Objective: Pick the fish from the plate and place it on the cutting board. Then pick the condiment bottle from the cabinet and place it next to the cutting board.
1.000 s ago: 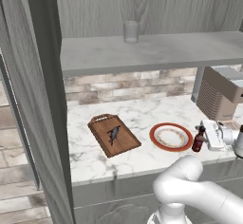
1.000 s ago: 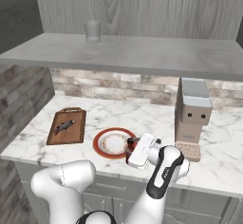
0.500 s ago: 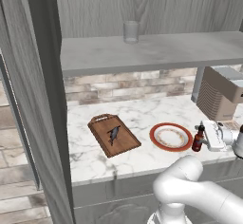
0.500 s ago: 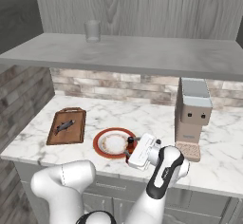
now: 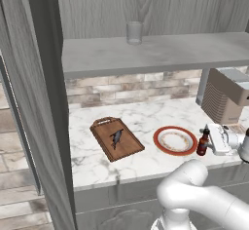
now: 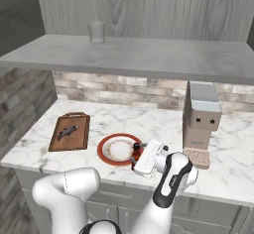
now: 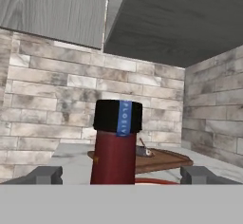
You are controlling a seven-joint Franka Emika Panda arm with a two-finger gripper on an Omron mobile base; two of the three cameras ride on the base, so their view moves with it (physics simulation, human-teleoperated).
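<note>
The dark red-brown condiment bottle (image 7: 116, 142) with a black cap stands upright on the counter just right of the plate (image 5: 175, 140), some way from the cutting board (image 5: 116, 139). My gripper (image 7: 121, 174) is open, with one fingertip on each side of the bottle and a gap on both sides. In the base views the white hand reaches the bottle (image 5: 202, 143) (image 6: 136, 151) from the right. The small grey fish (image 5: 116, 137) (image 6: 67, 132) lies on the cutting board (image 6: 69, 131). The plate (image 6: 118, 149) holds nothing. Above hangs the cabinet shelf (image 5: 155, 53).
A clear glass (image 5: 134, 31) (image 6: 96, 32) stands on the cabinet shelf. A beige coffee machine (image 6: 201, 119) sits on the counter right of my hand. The tall grey side panel (image 5: 44, 78) closes the left. A brick wall backs the marble counter (image 5: 146, 119).
The fingers have spread a little wider off the bottle. The bottle, fish, plate and arm stay where they were.
</note>
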